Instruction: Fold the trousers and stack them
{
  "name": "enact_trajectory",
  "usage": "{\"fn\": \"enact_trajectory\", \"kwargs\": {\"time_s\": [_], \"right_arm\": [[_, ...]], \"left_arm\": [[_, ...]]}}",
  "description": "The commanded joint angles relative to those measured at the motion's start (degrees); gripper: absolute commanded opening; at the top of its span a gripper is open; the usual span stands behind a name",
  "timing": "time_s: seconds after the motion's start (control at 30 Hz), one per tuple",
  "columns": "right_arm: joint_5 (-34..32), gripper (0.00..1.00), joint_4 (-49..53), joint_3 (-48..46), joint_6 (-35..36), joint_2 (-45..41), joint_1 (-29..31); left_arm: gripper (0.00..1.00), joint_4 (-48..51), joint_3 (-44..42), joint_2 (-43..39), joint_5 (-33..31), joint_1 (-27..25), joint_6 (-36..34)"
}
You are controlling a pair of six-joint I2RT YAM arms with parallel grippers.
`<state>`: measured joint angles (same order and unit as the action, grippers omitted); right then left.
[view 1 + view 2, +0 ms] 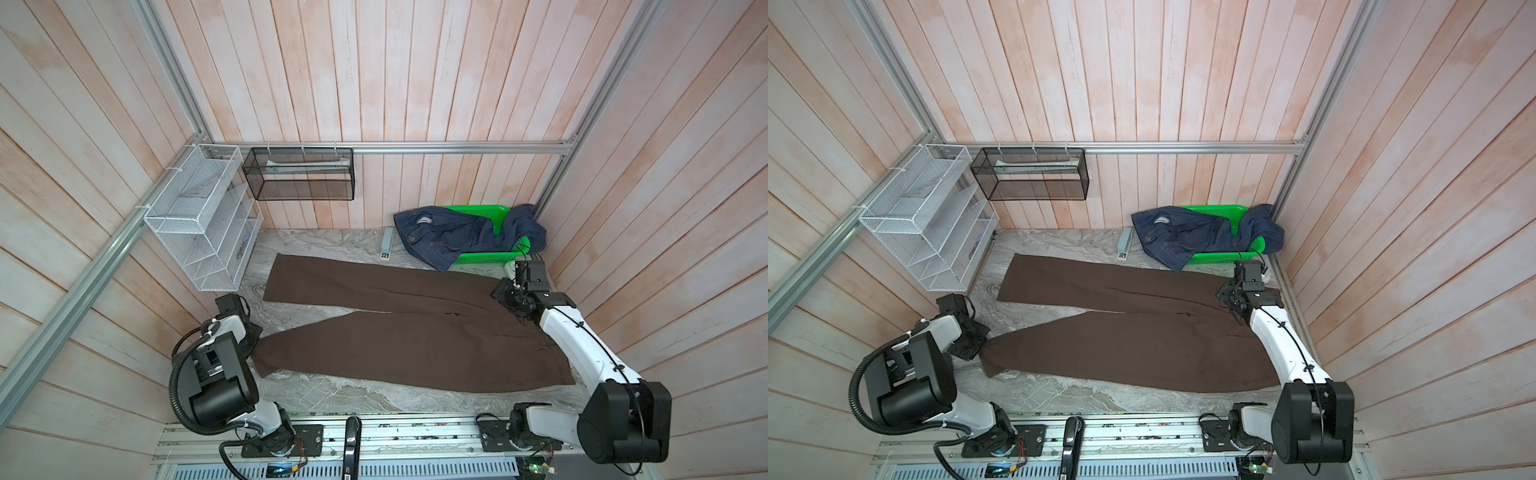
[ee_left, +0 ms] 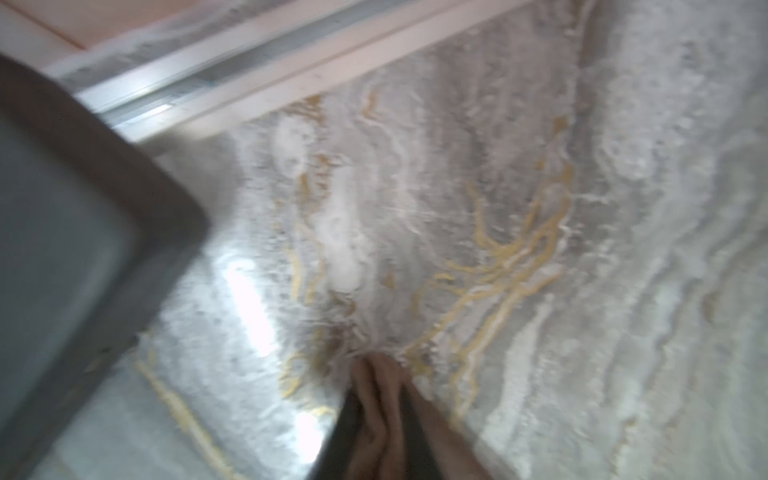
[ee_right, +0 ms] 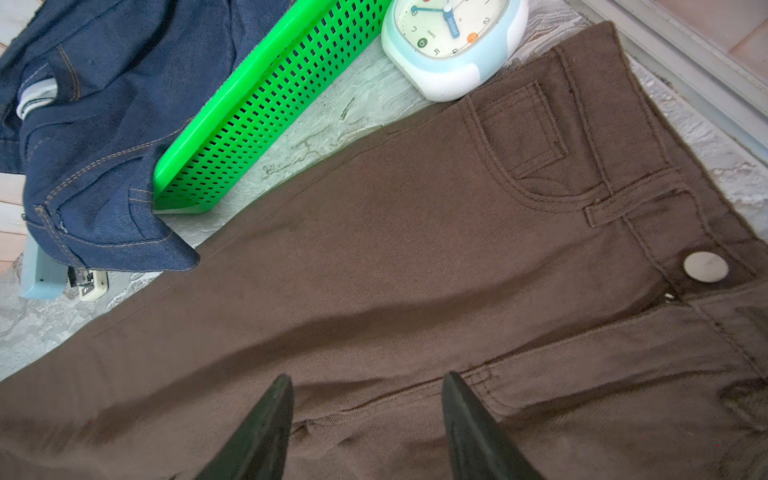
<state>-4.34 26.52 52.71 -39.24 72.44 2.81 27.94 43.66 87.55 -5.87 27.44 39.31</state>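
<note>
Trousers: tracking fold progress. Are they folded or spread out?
Spread out: the trousers lie full length on the table, legs splayed apart, unfolded.

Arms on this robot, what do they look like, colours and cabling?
Both arms have white shells with bulky black joint housings. The left arm carries a thick black ribbed hose; the right arm has a thin black cable clipped along it. The right gripper has black, tapered fingers.
</note>
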Motion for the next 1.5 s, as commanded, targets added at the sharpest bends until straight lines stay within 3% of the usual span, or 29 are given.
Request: {"fn": "enact_trajectory", "kwargs": {"time_s": [0.0, 0.1, 0.23, 0.37, 0.53, 0.73, 0.83, 0.97, 1.0, 1.07, 1.1, 1.17, 1.33, 1.47], "right_arm": [[0.5, 0.59, -0.4, -0.6, -0.1, 0.7, -0.2], [0.1, 0.58, -0.1, -0.5, 0.0, 0.4, -0.2], [-0.3, 0.58, 0.0, -0.2, 0.0, 0.5, -0.2], [-0.8, 0.58, 0.0, -0.2, -0.1, 0.2, -0.2], [-1.0, 0.58, 0.4, 0.1, -0.1, -0.8, -0.2], [-2.3, 0.59, 2.3, 0.4, 0.5, -4.1, -1.6], [-2.8, 0.59, 3.5, 0.2, 1.0, -6.7, -3.7], [-2.8, 0.59, 4.9, 0.3, 2.2, -9.9, -7.6], [-2.6, 0.6, 5.1, 0.2, 2.5, -10.5, -8.4], [-1.8, 0.6, 5.4, 0.2, 3.0, -11.5, -10.1], [-1.7, 0.61, 5.6, 0.3, 3.2, -11.7, -10.5], [-1.3, 0.62, 6.0, 0.3, 3.5, -12.2, -11.2], [-0.4, 0.64, 5.7, -0.3, 3.5, -12.7, -11.3], [1.2, 0.63, 5.0, -1.3, 2.7, -12.8, -11.4]], "left_arm": [[0.0, 0.9, -1.3, -0.2, 6.3, -1.4, -1.2], [0.0, 5.6, 0.8, -7.8, 5.3, -9.5, -1.8], [0.0, 13.8, 6.3, -16.6, 1.1, -29.1, 0.4], [0.0, 18.4, 13.0, -18.4, -2.6, -48.8, 3.2], [0.0, 19.6, 28.5, -9.9, -5.0, -70.2, 1.6], [0.0, 19.2, 51.2, 8.7, -3.6, -87.8, -2.7], [0.0, 19.3, 60.7, 17.5, -0.8, -92.4, -4.2], [0.01, 20.1, 68.9, 26.7, 4.4, -95.0, -5.0], [0.1, 20.8, 70.5, 28.2, 4.7, -95.3, -5.3], [0.39, 22.5, 73.0, 30.4, 4.6, -95.6, -5.5], [0.49, 22.8, 73.2, 30.4, 4.2, -95.6, -5.4], [0.62, 22.1, 72.0, 28.7, 2.8, -95.6, -5.3], [0.79, 20.6, 65.6, 23.3, -1.0, -95.5, -1.8], [0.77, 18.7, 54.5, 20.2, 1.5, -92.1, 7.6]]}}
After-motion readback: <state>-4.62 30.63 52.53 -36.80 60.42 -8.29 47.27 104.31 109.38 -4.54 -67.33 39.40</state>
